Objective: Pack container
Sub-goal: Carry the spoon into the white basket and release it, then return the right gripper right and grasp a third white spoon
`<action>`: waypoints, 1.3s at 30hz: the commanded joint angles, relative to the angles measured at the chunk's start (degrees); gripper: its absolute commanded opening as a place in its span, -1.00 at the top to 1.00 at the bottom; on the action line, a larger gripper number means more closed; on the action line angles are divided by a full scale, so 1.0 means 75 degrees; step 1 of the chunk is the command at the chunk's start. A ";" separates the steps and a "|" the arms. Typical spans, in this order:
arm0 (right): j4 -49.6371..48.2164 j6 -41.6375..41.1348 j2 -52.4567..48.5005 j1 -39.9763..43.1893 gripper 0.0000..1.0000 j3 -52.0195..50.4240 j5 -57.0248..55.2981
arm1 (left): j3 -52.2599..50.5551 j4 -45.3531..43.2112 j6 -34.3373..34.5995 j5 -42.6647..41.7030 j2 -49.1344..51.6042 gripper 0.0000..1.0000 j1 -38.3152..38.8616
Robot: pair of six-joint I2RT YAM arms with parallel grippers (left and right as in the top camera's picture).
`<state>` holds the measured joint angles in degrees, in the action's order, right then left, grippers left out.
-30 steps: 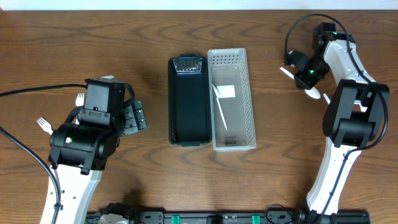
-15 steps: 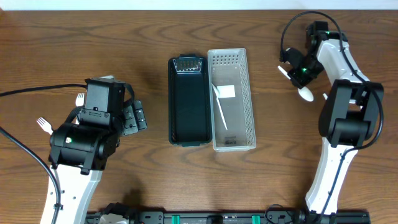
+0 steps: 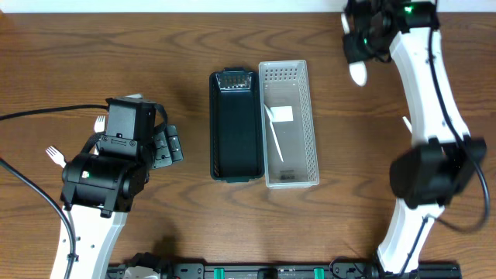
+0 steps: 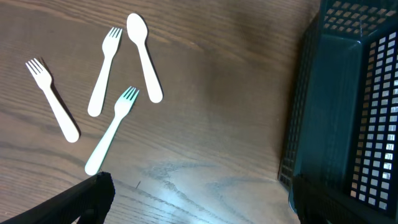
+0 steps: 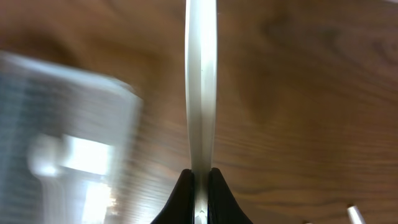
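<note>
A black basket (image 3: 235, 128) and a grey-white basket (image 3: 290, 124) stand side by side at the table's middle. The grey one holds a white utensil (image 3: 275, 132). My right gripper (image 3: 358, 45) is shut on a white spoon (image 3: 357, 74) and holds it above the table at the far right, beyond the grey basket; the spoon runs straight out from the jaws in the right wrist view (image 5: 201, 87). My left gripper (image 4: 199, 205) is open and empty over bare wood. Three white forks (image 4: 104, 70) and a white spoon (image 4: 144, 56) lie left of it.
The black basket's wall (image 4: 323, 106) fills the right side of the left wrist view. A small white piece (image 3: 405, 122) lies on the table at the right, near the right arm. Two forks show beside the left arm.
My right gripper has lifted the white spoon and carried it toward the far edge and slightly left. The left arm has not moved.
</note>
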<state>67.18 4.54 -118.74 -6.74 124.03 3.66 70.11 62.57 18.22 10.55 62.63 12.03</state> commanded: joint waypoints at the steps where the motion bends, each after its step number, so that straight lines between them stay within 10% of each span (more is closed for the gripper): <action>1: 0.0181 -0.2553 0.0245 -0.0530 0.97 0.0070 0.0149 | 0.0128 -0.0012 0.0073 0.0087 -0.0006 -0.89 -0.0017; 21: -0.0638 -0.3847 0.0099 -0.2774 0.97 -0.3561 -0.0516 | 0.0128 -0.0003 0.0073 0.0085 -0.0006 -0.89 -0.0017; 24: -0.0828 -0.3258 0.0099 -0.2900 0.42 -0.3681 -0.0513 | 0.0128 -0.0003 0.0073 0.0087 -0.0006 -0.89 -0.0017; 37: 0.1218 -0.1795 0.0423 -0.1722 0.15 -0.0061 -0.1649 | 0.0128 0.0114 0.0073 0.0087 -0.0006 -0.89 -0.0017; 39: 0.1702 -0.1510 0.0629 -0.1131 -0.13 0.0612 -0.2060 | 0.0128 0.0111 0.0073 0.0087 -0.0006 -0.89 -0.0017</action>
<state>77.56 -10.50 -117.60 -20.93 123.00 -4.60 70.11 63.16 18.22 10.57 62.63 12.03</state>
